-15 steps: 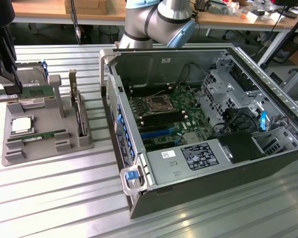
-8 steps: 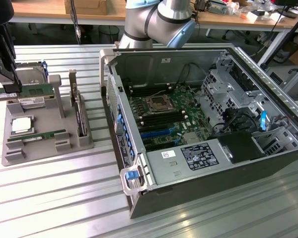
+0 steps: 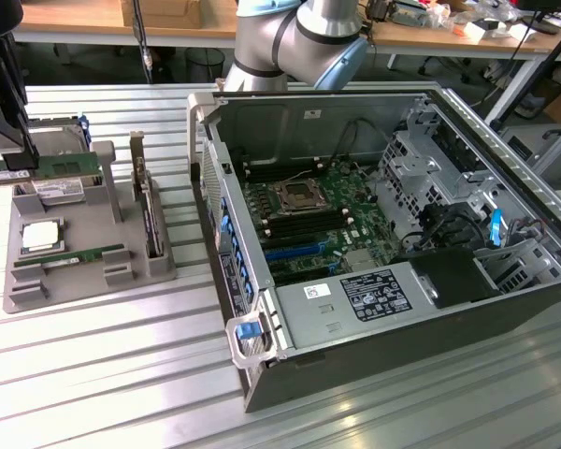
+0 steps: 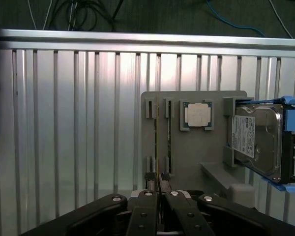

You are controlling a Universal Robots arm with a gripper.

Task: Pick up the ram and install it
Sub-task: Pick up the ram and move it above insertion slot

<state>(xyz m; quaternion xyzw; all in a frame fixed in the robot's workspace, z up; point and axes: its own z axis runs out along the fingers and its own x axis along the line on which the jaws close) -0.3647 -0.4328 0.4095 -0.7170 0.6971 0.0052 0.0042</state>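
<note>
At the exterior view's left, the gripper [image 3: 14,157] is closed on the ram [image 3: 65,166], holding it level over the grey holder [image 3: 37,295] on the table [image 3: 93,374]. The pick-up looks done and the carry is the step in hand. To the right stands the open case [image 3: 467,309]. Seating the ram would call for lining it up squarely over a slot [image 3: 294,213].
</note>
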